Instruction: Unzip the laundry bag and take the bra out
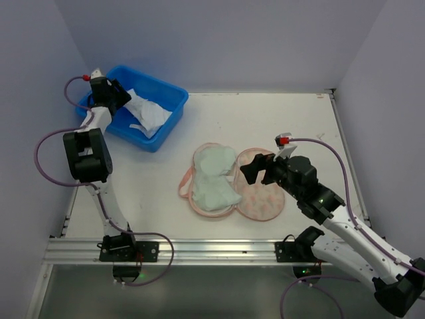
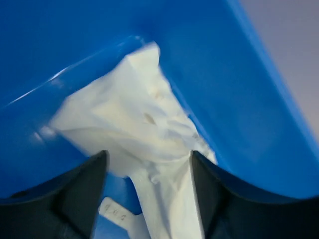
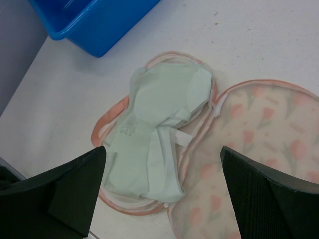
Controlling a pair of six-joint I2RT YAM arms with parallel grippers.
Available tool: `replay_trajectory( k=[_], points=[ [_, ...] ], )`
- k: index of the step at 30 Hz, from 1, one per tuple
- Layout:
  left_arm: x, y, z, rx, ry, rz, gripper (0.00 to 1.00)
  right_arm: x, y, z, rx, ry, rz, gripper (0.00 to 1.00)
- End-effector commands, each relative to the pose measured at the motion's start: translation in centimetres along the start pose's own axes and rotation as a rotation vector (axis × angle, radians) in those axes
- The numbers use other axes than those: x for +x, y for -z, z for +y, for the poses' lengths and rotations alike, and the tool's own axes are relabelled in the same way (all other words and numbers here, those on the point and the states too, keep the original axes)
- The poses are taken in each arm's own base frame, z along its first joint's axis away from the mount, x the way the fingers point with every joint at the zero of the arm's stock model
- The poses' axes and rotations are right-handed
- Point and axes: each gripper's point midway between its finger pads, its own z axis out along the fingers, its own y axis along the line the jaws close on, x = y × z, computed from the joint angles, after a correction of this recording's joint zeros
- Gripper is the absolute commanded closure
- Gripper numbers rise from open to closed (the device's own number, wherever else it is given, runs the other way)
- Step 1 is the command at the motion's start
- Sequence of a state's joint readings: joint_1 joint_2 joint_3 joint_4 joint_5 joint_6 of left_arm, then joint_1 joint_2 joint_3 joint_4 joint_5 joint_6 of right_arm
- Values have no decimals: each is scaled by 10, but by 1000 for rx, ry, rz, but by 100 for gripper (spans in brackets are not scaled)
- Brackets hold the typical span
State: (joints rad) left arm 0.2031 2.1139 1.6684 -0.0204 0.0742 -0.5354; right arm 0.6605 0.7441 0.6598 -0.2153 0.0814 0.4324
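1. Just in from the desk's [image 1: 292, 119] near edge, right of middle: right gripper [image 1: 257, 169] [image 3: 163, 149] hanging above the laundry bag [image 1: 262, 196] [image 3: 259, 134], fingers spread wide, gripping nothing.
2. Below it, about midway along the near edge: laundry bag unzipped and laid open flat, floral half to the right, pink-edged half to the left.
3. On that left half: bra [image 1: 214, 178] [image 3: 159, 109], pale mint, lying loose, touched by neither claw.
4. Far left corner: blue tub [image 1: 169, 90] [image 2: 249, 99] [image 3: 99, 25] with a white garment [image 1: 147, 113] [image 2: 134, 114] inside.
5. Inside the tub: left gripper [image 1: 113, 93] [image 2: 148, 154], fingers apart over the white fabric; cannot tell whether touching it.
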Motion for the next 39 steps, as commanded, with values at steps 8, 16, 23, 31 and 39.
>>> replay_trajectory(
  k=[8,16,23,31,39],
  points=[
    [-84,61,-41,54,-95,-152,0,-14,1,11,-48,0,-39,1],
    [2,146,-158,328,-296,56,0,-14,6,13,-58,-32,-51,1],
    [152,223,-212,560,-414,337,5,-10,9,10,-50,-46,-53,1],
    [261,224,-209,537,-542,538,20,-1,4,9,-50,-57,-24,1],
    [297,190,-197,463,-614,601,31,3,5,8,-54,-57,-18,1]
  ],
)
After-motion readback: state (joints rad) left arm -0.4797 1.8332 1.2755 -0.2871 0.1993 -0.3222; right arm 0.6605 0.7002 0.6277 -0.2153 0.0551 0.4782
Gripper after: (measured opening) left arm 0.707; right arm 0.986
